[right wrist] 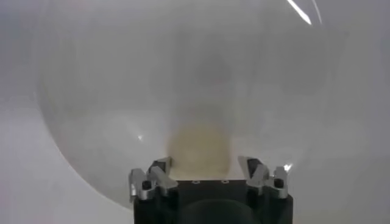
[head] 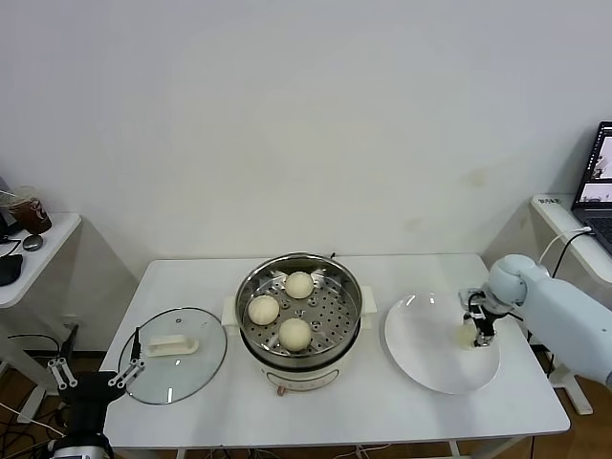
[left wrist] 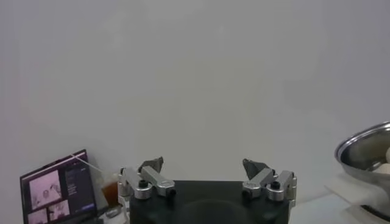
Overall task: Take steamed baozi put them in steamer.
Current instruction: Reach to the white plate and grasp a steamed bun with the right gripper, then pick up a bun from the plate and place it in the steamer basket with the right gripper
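Observation:
The steamer (head: pixel 251 287) stands mid-table with three cream-white baozi on its perforated tray (head: pixel 299 284) (head: pixel 263 309) (head: pixel 295 334). Another baozi (head: pixel 468 335) lies on the right side of the white plate (head: pixel 430 359). My right gripper (head: pixel 475 330) is down over it. In the right wrist view that baozi (right wrist: pixel 200 146) sits between the fingers of the right gripper (right wrist: pixel 204 164); one finger is against it and a small gap shows at the other. My left gripper (head: pixel 96 373) hangs open and empty off the table's front left corner, also seen in its own view (left wrist: pixel 203 165).
A round glass lid (head: pixel 172 368) with a white handle lies flat left of the steamer, close to the left gripper. A side table (head: pixel 29 253) with a cup stands far left. A laptop (head: pixel 598 182) sits far right. The steamer's rim (left wrist: pixel 365 149) shows in the left wrist view.

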`<action>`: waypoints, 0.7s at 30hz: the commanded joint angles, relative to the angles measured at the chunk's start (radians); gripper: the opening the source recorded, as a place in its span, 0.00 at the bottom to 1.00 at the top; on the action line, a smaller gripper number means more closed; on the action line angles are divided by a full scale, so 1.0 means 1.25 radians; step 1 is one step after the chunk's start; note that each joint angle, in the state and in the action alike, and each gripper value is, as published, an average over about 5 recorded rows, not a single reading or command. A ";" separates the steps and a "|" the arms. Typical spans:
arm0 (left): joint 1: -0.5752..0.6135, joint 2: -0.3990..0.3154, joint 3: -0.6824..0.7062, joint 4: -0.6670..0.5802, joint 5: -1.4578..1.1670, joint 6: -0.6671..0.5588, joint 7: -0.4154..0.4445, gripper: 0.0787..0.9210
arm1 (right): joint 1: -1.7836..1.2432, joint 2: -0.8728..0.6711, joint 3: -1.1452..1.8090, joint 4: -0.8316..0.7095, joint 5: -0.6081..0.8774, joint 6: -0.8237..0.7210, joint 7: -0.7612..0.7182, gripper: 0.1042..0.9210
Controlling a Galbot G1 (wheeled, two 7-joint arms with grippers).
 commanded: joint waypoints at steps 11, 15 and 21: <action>0.001 0.003 0.000 -0.003 -0.002 0.000 0.000 0.88 | 0.174 -0.097 -0.158 0.151 0.160 -0.058 -0.068 0.39; 0.000 0.008 0.004 -0.003 -0.005 0.000 0.003 0.88 | 0.372 -0.142 -0.310 0.266 0.300 -0.105 -0.079 0.40; -0.011 0.017 0.015 0.005 -0.010 -0.001 0.006 0.88 | 0.717 -0.090 -0.550 0.392 0.508 -0.171 -0.057 0.41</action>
